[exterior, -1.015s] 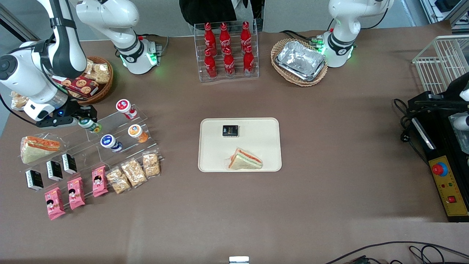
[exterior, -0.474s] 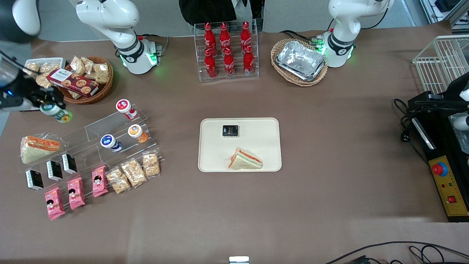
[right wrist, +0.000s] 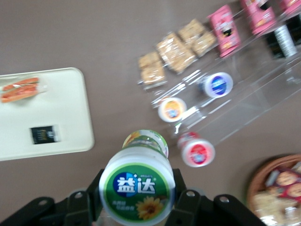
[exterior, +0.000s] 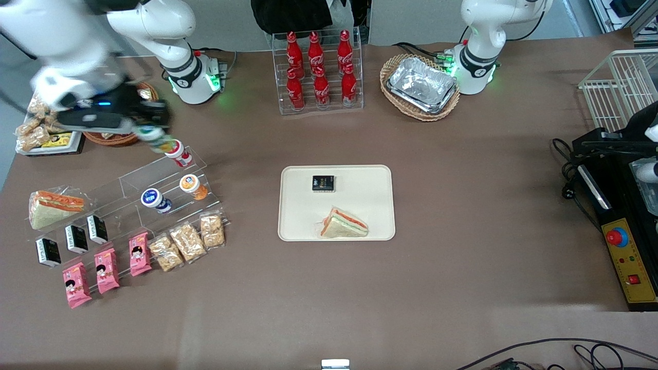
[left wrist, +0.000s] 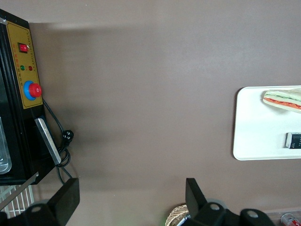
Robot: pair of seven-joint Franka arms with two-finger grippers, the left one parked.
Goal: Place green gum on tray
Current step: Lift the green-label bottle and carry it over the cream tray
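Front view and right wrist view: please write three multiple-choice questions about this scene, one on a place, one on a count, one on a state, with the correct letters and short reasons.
1. Where is the green gum?
A. on the tray
B. in the end effector
C. on the clear display stand

2. How many things lie on the tray?
A. two
B. four
C. none

3. What is the state of the end effector?
A. open
B. shut on the green gum
C. shut on nothing

Answers:
1 B: the wrist view shows the bottle between the fingers.
2 A: only a sandwich and a black packet lie there.
3 B: it carries the bottle above the stand.
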